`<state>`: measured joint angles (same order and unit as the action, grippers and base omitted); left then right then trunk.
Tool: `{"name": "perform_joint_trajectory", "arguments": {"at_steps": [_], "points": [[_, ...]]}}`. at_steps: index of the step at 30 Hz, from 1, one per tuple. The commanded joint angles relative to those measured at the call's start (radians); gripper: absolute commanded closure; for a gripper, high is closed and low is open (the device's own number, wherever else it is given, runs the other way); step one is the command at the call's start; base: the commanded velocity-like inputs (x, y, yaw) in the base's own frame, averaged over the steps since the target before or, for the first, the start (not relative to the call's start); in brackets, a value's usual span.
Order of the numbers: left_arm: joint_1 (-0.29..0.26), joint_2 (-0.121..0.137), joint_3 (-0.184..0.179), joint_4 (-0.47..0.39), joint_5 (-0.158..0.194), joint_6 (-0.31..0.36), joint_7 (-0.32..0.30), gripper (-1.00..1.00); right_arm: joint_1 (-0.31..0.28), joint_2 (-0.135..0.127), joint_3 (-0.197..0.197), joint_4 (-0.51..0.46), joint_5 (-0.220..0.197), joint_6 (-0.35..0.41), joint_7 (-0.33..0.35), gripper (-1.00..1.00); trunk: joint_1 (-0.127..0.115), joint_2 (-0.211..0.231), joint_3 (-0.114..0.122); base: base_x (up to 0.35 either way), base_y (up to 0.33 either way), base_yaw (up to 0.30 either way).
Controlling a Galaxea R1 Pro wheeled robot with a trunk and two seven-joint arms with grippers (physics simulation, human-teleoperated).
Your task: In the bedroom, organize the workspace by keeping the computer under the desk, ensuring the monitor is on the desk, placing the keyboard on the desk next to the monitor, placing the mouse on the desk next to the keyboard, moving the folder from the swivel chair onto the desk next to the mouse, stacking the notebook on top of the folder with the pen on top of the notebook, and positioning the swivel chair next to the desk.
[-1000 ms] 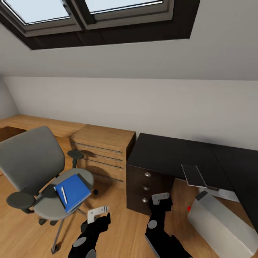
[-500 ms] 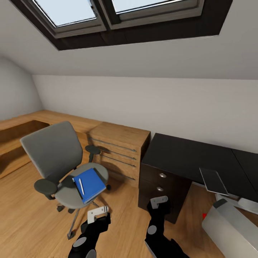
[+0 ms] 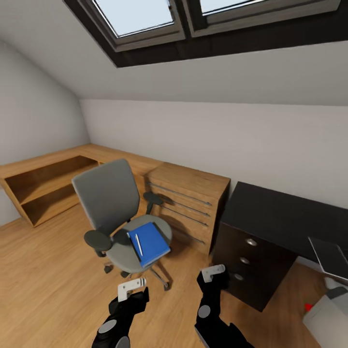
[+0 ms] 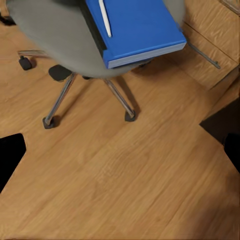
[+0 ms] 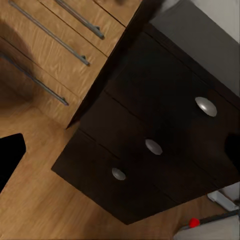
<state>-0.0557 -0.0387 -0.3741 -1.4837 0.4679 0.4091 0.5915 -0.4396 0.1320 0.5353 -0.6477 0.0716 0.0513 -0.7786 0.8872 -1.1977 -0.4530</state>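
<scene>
Where floor opens, folder (image 3: 149,243) overhanging seat

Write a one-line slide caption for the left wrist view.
Blue folder with a pen on top rests on the grey swivel chair above light wood floor.

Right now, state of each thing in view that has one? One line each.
Grey swivel chair: upright on the wood floor, apart from the desk.
Bright blue folder: flat on the chair seat.
Light pen: lying on the folder.
Black desk drawers: all three shut.
Wooden drawer unit: shut.
Left gripper: open, empty.
Right gripper: open, empty.
</scene>
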Motion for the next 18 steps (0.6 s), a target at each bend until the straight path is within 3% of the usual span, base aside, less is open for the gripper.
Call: {"name": "perform_joint_trajectory", "arguments": {"at_steps": [1,9,18], "points": [[-0.001,0.000,-0.002,-0.001,0.008,0.002,0.008,-1.00,-0.001,0.000,0.002,0.000,0.005,0.005,-0.005,-1.00,0.000,-0.001,-0.002,0.000,0.309,0.263],[-0.001,0.000,-0.002,0.000,0.008,0.002,0.008,-1.00,-0.001,0.000,0.002,0.000,0.005,0.005,-0.005,-1.00,0.000,-0.001,-0.006,0.000,0.274,0.263],[-0.001,0.000,-0.002,0.000,0.009,0.002,0.007,-1.00,-0.001,0.000,0.007,0.002,0.005,0.005,-0.005,-1.00,0.000,-0.001,-0.011,0.000,0.023,0.263]]}}
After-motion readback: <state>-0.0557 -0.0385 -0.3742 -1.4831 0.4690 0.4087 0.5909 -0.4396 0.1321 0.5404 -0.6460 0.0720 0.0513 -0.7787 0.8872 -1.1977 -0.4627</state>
